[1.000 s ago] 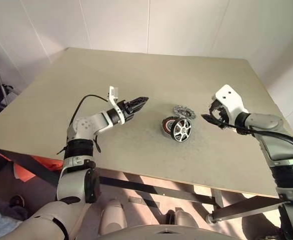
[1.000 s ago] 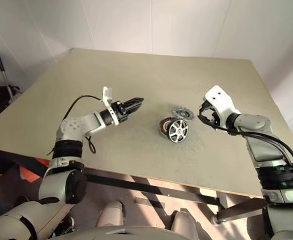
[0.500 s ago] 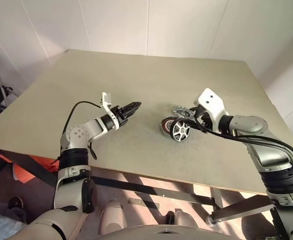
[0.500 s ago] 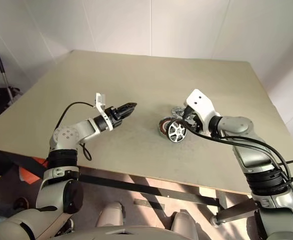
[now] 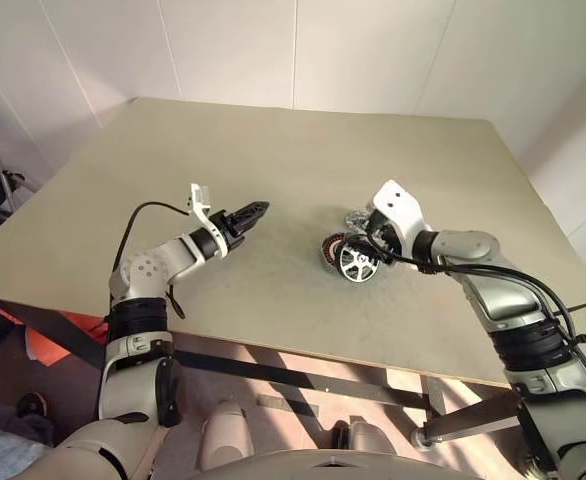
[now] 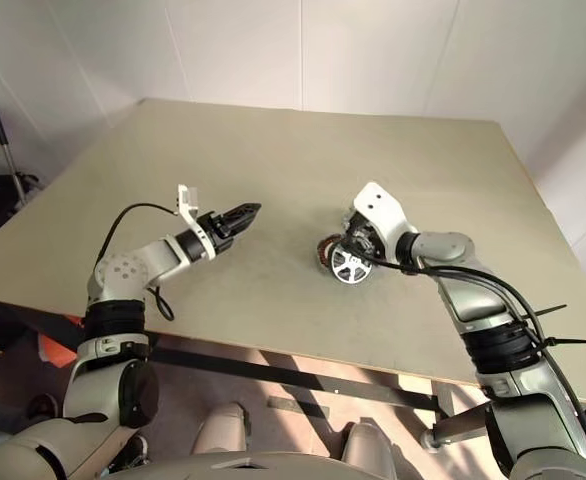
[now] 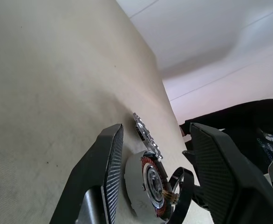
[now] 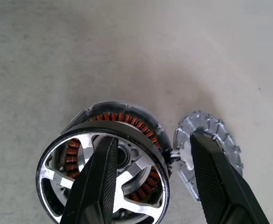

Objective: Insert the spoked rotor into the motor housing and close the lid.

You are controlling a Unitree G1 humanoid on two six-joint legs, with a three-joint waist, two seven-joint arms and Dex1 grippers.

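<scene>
black-rimmed round metal spoked rotor (image 8: 104,175) leans tilted on the grey round motor housing (image 8: 118,119), likely hard, heavy and slippery. best held by its rim. right hand (image 8: 150,154) open above it, left hand (image 5: 250,213) open, empty.

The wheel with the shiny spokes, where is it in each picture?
Left eye view: the spoked rotor is mid-table, at the right gripper.
Right eye view: mid-table too.
Left wrist view: its black rim shows near the bottom.
Right wrist view: low down, large.
Shared landmark: the motor housing with copper-red windings, which the rotor leans against.
</scene>
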